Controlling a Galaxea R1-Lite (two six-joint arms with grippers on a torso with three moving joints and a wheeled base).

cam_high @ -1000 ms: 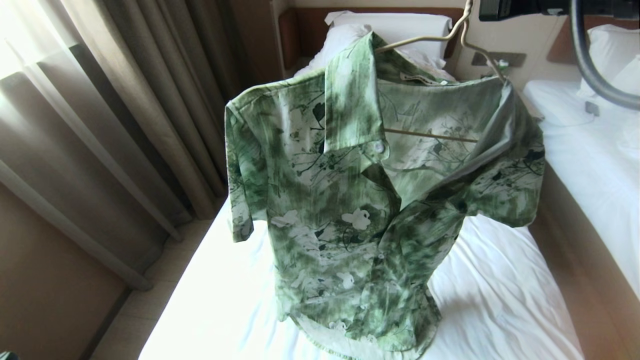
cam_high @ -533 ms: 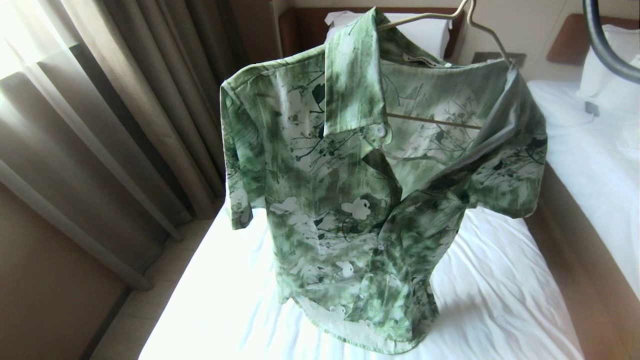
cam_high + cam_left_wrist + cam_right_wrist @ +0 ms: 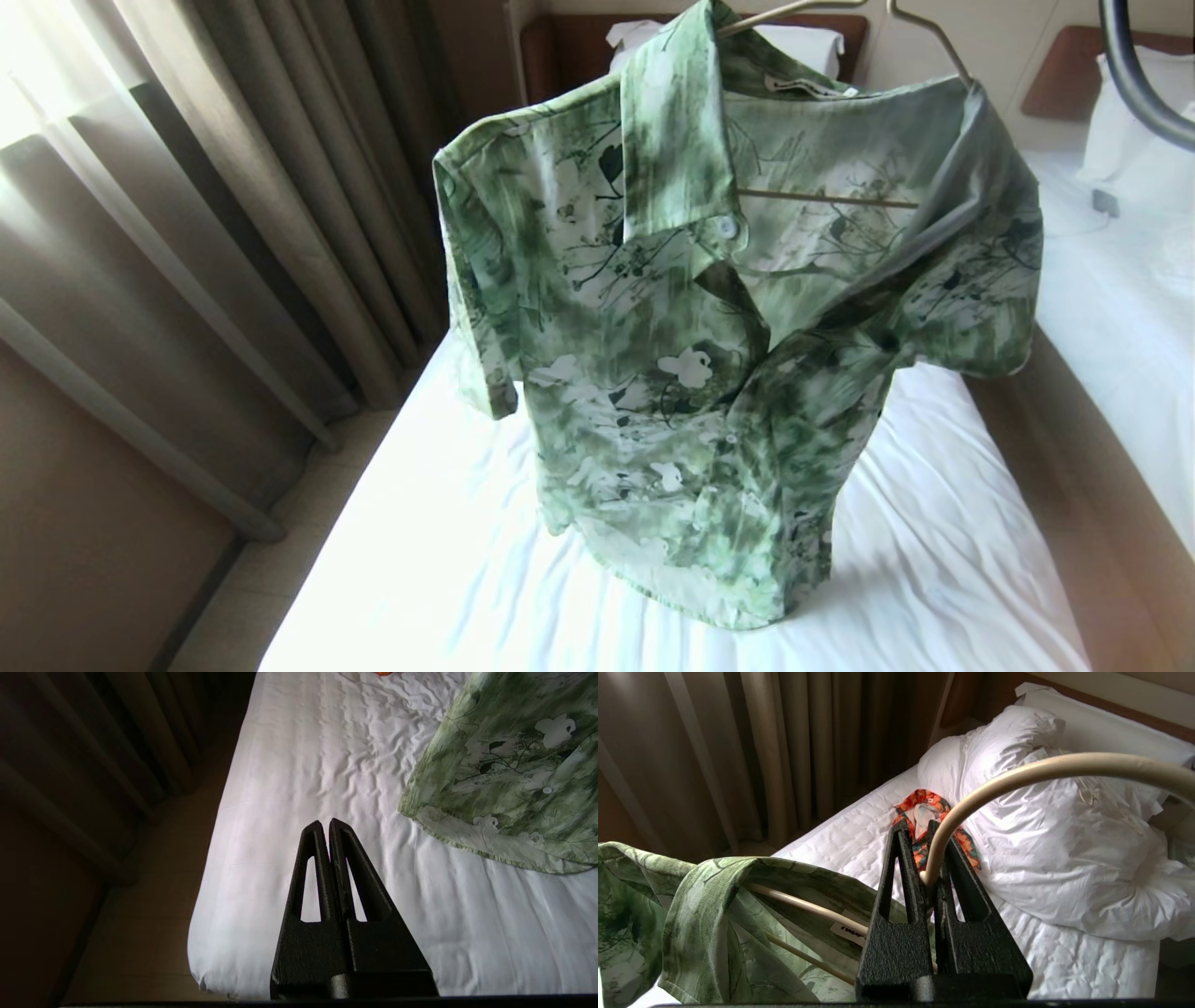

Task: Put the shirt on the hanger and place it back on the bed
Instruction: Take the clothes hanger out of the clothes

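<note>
Right gripper (image 3: 924, 833) pinching hanger (image 3: 1045, 767) hook, orange garment (image 3: 924, 807) behind

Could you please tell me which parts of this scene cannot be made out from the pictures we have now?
- Hanger: in the head view its hook is cut off by the top edge, and its left shoulder is hidden under the shirt.
- Right gripper: outside the head view; only the right wrist view shows it shut on the hanger.
- Bed: its middle is hidden behind the shirt.
- Orange garment: partly hidden behind the right gripper's fingers.
</note>
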